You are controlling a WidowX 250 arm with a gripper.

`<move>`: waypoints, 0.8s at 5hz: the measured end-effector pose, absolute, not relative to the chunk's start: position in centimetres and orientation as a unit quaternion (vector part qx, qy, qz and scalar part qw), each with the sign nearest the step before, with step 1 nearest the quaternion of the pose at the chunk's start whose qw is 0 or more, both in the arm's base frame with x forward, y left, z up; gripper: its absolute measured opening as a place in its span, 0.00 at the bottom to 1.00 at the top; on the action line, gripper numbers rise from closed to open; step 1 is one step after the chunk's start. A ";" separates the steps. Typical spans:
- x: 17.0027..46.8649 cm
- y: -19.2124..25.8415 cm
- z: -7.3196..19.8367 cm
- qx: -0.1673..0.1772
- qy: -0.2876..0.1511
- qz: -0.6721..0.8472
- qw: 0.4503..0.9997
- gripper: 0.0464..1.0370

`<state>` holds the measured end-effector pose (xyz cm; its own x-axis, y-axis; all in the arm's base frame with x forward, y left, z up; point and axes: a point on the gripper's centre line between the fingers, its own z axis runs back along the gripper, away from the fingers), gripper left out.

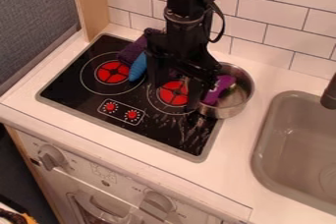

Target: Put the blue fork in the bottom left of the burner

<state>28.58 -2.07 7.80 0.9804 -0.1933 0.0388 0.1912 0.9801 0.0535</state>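
The black gripper hangs over the right burner of the black stove, its two fingers spread apart with nothing seen between them. Just left of it, a blue object lies between the two burners, close to the right side of the left burner. Its rounded end shows; its upper part runs behind the arm, and I cannot tell from its shape whether it is the fork. The stove's bottom left corner lies well away from the gripper.
A purple cloth lies behind the blue object. On the stove's right side stands a metal pot with a purple item in it, close beside the gripper. Farther right are a grey sink and a dark faucet. A tiled wall stands behind.
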 end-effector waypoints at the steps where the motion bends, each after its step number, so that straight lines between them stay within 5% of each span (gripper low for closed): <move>1: 28.4 -2.0 7.0 0.024 -0.008 -0.097 0.995 0.96; 4: 29.2 6.8 3.7 0.049 0.006 -0.004 0.999 0.96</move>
